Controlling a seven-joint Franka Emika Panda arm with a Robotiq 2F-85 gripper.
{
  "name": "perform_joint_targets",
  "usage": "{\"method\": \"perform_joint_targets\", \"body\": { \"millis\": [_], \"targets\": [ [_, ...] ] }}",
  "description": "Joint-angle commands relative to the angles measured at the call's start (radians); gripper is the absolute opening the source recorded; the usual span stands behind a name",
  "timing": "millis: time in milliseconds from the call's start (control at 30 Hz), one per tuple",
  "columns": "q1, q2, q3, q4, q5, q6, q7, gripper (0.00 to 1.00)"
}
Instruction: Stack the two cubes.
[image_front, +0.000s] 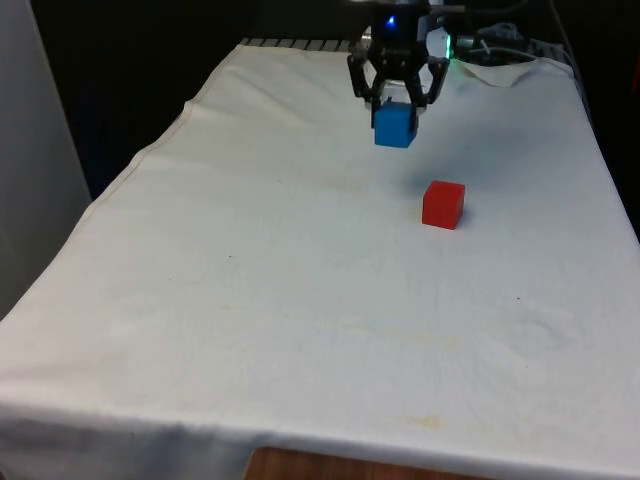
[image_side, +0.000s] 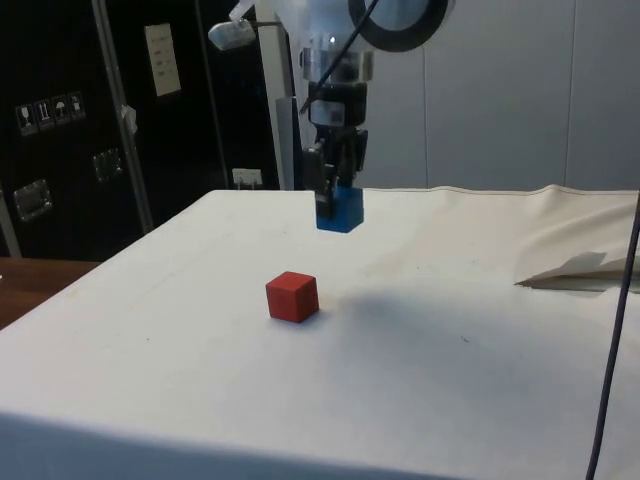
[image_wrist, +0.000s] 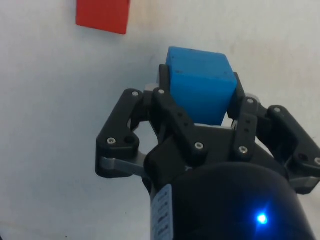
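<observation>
My gripper (image_front: 396, 105) is shut on a blue cube (image_front: 394, 125) and holds it in the air above the cloth. From the side the blue cube (image_side: 340, 209) hangs well above the table between the black fingers (image_side: 325, 180). A red cube (image_front: 443, 204) rests on the cloth, nearer the front camera and slightly towards the front view's right of the held cube. In the side view the red cube (image_side: 292, 297) lies below and apart from the gripper (image_side: 338, 195). The wrist view has the blue cube (image_wrist: 200, 82) clamped between both fingers, with the red cube (image_wrist: 103, 15) on the cloth beyond.
The white cloth (image_front: 280, 290) covers the table, with a rumpled fold (image_side: 575, 265) at the robot's end. A strip of bare wooden table (image_front: 330, 468) shows at the near edge. Dark cabinets (image_side: 60, 130) stand beside the table.
</observation>
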Motion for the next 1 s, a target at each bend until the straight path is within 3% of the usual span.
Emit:
{"method": "perform_joint_targets", "body": {
  "millis": [0, 33, 67, 267, 333, 367, 400, 567, 600, 633, 833, 867, 967],
  "targets": [
    [0.000, 0.010, 0.000, 0.014, -0.039, -0.013, 0.037, 0.03],
    [0.000, 0.003, 0.004, 0.006, -0.005, -0.004, 0.007, 0.03],
    [0.001, 0.012, 0.004, 0.018, -0.044, -0.018, 0.044, 0.03],
    [0.005, 0.031, 0.034, 0.062, -0.081, -0.061, 0.099, 0.03],
    [0.006, 0.035, 0.038, 0.069, -0.084, -0.067, 0.105, 0.03],
    [0.002, 0.027, 0.039, 0.057, -0.057, -0.053, 0.077, 0.03],
    [0.006, 0.041, 0.046, 0.081, -0.091, -0.077, 0.116, 0.03],
    [0.011, 0.064, 0.072, 0.120, -0.105, -0.100, 0.149, 0.03],
    [0.005, 0.057, 0.072, 0.109, -0.085, -0.090, 0.125, 0.03],
    [0.012, 0.069, 0.076, 0.127, -0.106, -0.102, 0.154, 0.03],
    [0.016, 0.098, 0.108, 0.163, -0.099, -0.104, 0.170, 0.03],
    [0.011, 0.091, 0.105, 0.151, -0.088, -0.095, 0.154, 0.03],
    [0.018, 0.109, 0.119, 0.177, -0.099, -0.103, 0.174, 0.03]
  ]
}}
